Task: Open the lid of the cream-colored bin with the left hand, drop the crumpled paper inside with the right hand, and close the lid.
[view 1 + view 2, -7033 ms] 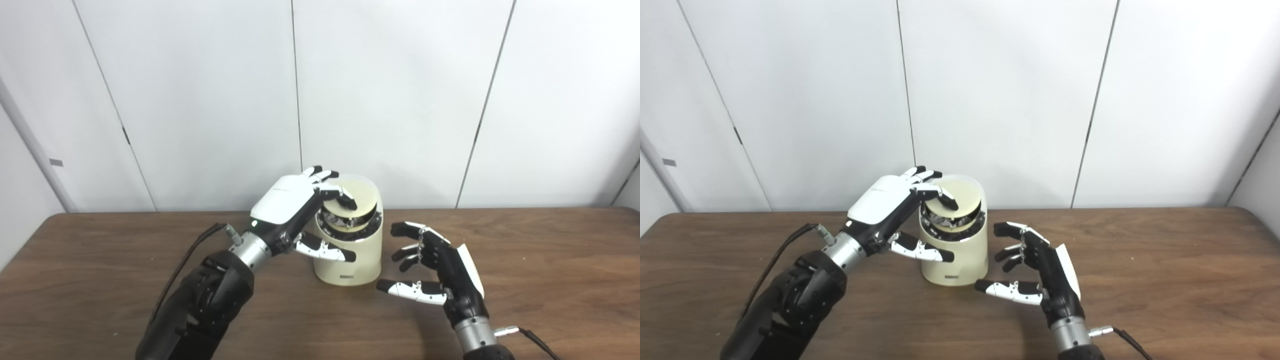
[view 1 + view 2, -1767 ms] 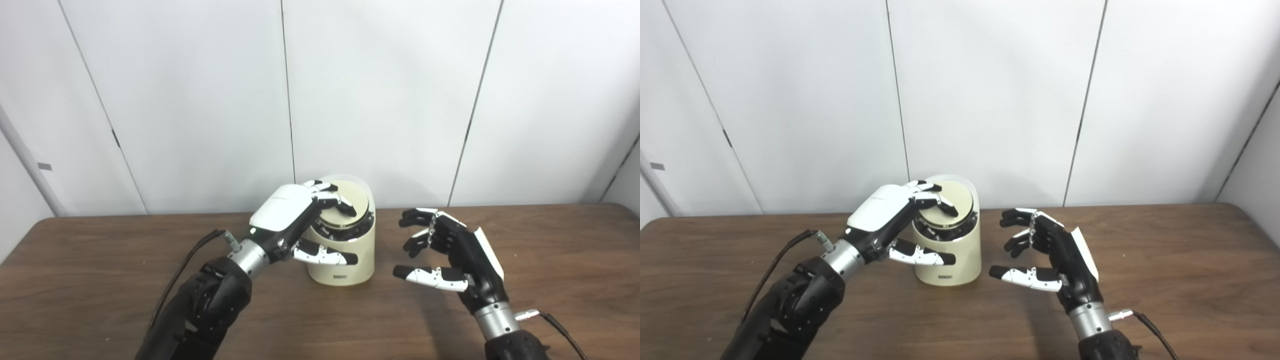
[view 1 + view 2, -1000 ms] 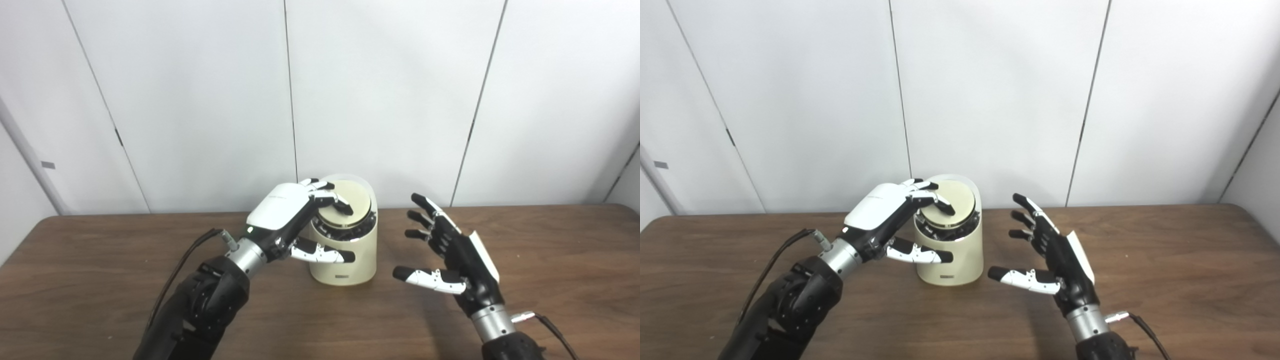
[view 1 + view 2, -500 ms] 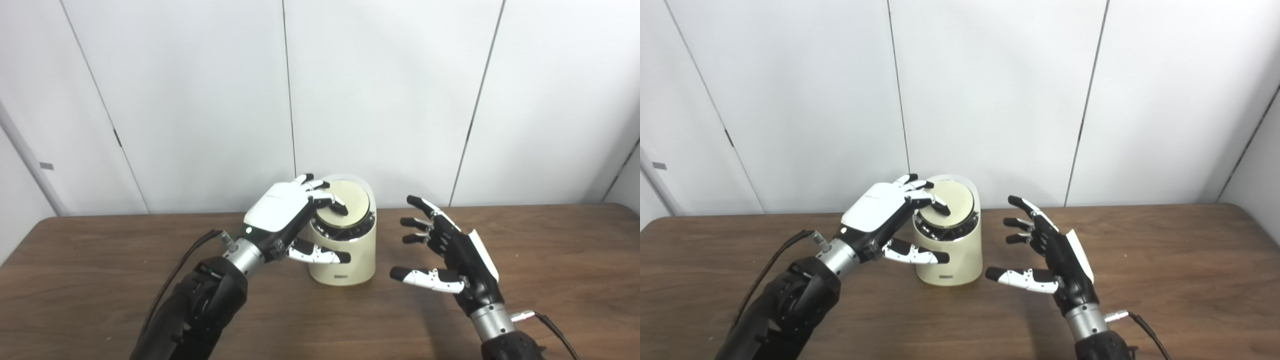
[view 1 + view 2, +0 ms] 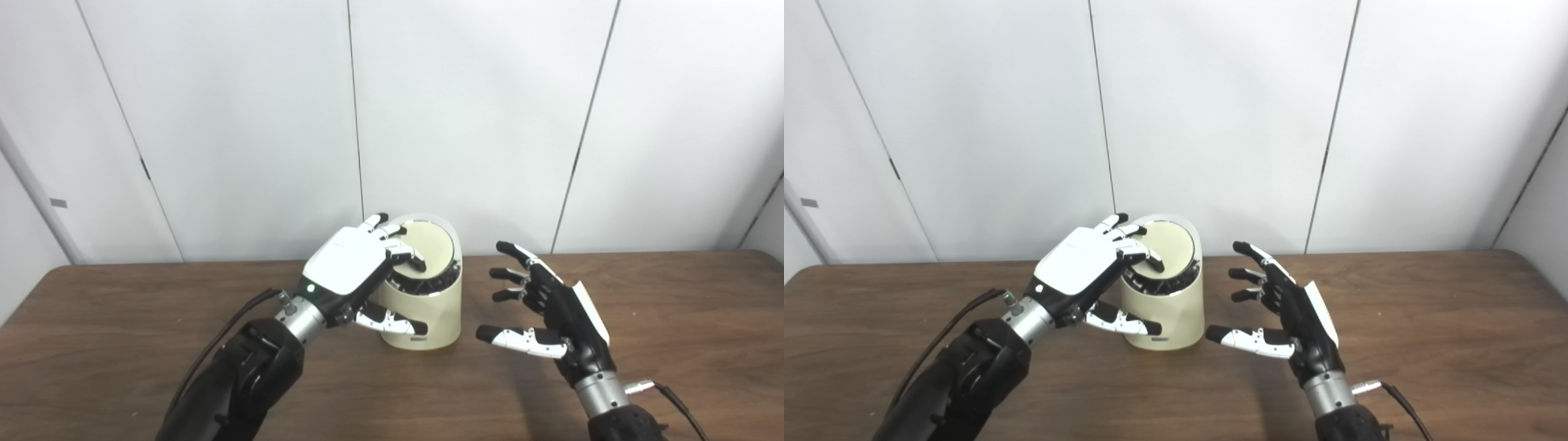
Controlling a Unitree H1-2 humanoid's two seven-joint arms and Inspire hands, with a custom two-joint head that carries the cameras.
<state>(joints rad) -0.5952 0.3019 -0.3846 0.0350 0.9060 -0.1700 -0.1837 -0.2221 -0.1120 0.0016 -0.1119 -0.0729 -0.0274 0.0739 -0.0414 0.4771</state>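
With fingers spread, the left hand (image 5: 352, 269) is pressing on the lid (image 5: 429, 248), risking tipping the bin (image 5: 422, 312) toward the empty, splayed right hand (image 5: 560, 315).

Both arms were bulky matte black, narrowing to ribbed silver wrist cuffs. The left hand (image 5: 349, 269) wore a glossy white back shell with a small green light near the wrist; the right hand (image 5: 560, 318) showed a black palm edged in white. The fingers (image 5: 511, 250) were black with white segments. A black cable (image 5: 226, 334) trailed from each wrist connector.
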